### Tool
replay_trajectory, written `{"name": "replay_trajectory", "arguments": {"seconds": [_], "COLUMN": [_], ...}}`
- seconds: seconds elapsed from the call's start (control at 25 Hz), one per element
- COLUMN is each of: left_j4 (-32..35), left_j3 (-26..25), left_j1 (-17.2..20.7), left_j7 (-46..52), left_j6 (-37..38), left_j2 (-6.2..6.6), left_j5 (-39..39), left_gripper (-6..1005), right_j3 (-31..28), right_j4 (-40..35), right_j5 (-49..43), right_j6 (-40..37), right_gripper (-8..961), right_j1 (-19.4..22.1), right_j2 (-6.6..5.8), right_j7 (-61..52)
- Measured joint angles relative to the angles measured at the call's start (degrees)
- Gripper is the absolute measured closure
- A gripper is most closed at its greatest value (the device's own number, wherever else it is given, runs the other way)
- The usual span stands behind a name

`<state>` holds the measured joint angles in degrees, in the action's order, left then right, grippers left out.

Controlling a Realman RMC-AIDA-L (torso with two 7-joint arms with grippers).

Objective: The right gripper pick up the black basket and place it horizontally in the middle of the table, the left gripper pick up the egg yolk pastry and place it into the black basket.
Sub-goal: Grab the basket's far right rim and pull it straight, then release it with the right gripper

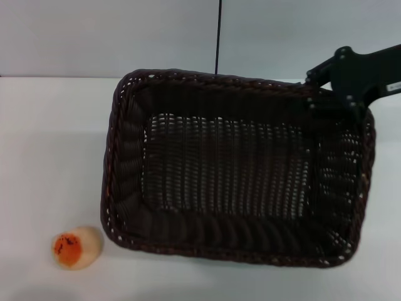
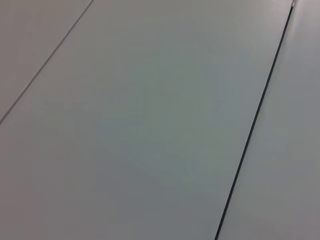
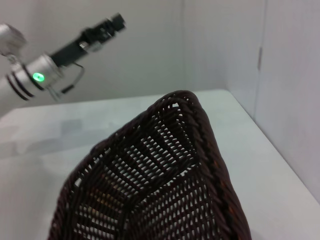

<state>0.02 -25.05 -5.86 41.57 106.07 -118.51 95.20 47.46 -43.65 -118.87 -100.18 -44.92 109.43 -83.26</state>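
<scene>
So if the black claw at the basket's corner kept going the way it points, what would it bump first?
Probably the rim of the big dark woven wicker basket: the right gripper already sits at its far right corner.

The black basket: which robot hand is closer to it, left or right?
Right. The right end effector sits at the black basket's far right corner rim. The left end effector is raised, well away from it.
</scene>
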Motion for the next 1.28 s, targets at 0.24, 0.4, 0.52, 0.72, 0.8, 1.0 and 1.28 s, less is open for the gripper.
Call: {"name": "replay_trajectory", "arguments": {"seconds": [0.24,0.4,0.52,0.72,0.8,1.0,1.28], "left_j4": [-1.0,-1.5,-1.5,-1.5,-1.5,-1.5,-1.8], "left_j3": [0.3,1.0,1.8,2.9,3.4,3.7,3.9], "left_j1": [0.0,-0.1,-0.2,-0.3,-0.2,0.3,1.0], "left_j7": [0.1,-0.1,-0.1,-0.1,-0.1,0.3,0.4], "left_j6": [0.1,-0.2,-0.3,-0.4,-0.3,-0.1,0.1], "left_j2": [0.0,-0.02,-0.03,-0.05,-0.05,-0.06,-0.06], "left_j5": [0.0,0.0,0.0,0.0,0.0,0.0,0.0], "left_gripper": [485,486,486,486,485,485,485], "right_j3": [-0.2,0.2,0.2,0.3,0.3,0.3,0.9], "right_j4": [0.3,0.2,0.1,0.3,0.2,0.0,-0.2], "right_j5": [0.1,-0.2,-0.7,-2.1,-2.5,-3.5,-6.4], "right_j6": [-2.0,-3.6,-4.3,-4.0,-4.0,-3.2,-1.5], "right_gripper": [772,772,771,771,771,772,772], "right_j1": [0.8,0.9,0.3,-0.9,-1.1,-1.2,-1.3], "right_j2": [-1.21,-2.04,-2.36,-2.32,-1.99,-1.35,-0.35], "right_j7": [1.4,2.0,2.4,2.9,2.9,2.9,2.9]}}
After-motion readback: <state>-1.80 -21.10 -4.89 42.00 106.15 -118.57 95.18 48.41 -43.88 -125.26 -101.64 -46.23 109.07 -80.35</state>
